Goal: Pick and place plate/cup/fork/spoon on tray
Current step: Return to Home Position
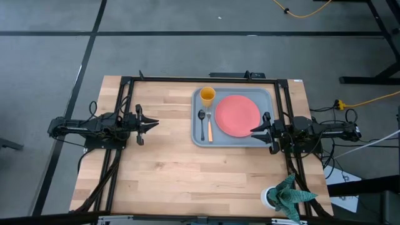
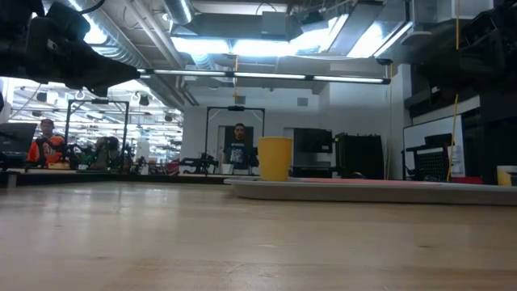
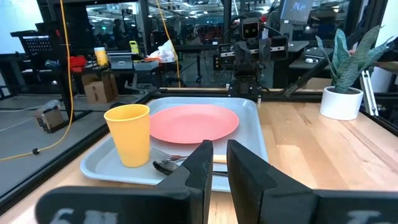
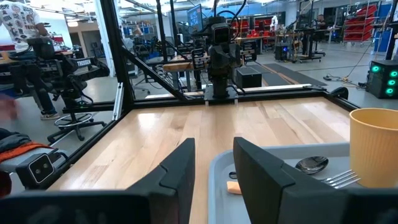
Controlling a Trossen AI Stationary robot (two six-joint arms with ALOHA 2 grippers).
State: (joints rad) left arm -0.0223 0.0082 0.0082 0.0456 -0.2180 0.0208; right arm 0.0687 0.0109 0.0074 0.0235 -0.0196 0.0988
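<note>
The right gripper (image 1: 255,131), its fingers narrowly parted and empty, hovers over the right edge of the large grey-blue rectangular tray (image 1: 197,139), just beside the flat coral-red plate (image 1: 237,115). Left of the plate lie the orange-handled fork (image 1: 209,129) and the dark metal spoon (image 1: 202,122), with the small yellow-orange cup (image 1: 207,95) behind them. The left gripper (image 1: 153,124), also slightly parted and empty, is well apart to the left. The low view shows the cup, the tray's rim and the plate's thin edge.

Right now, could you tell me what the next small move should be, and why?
Probably none: the right gripper is already in its rest pose. The plate, cup, spoon and fork all sit on the tray, so nothing is left to pick, and the left gripper waits at the left side of the table.
</note>
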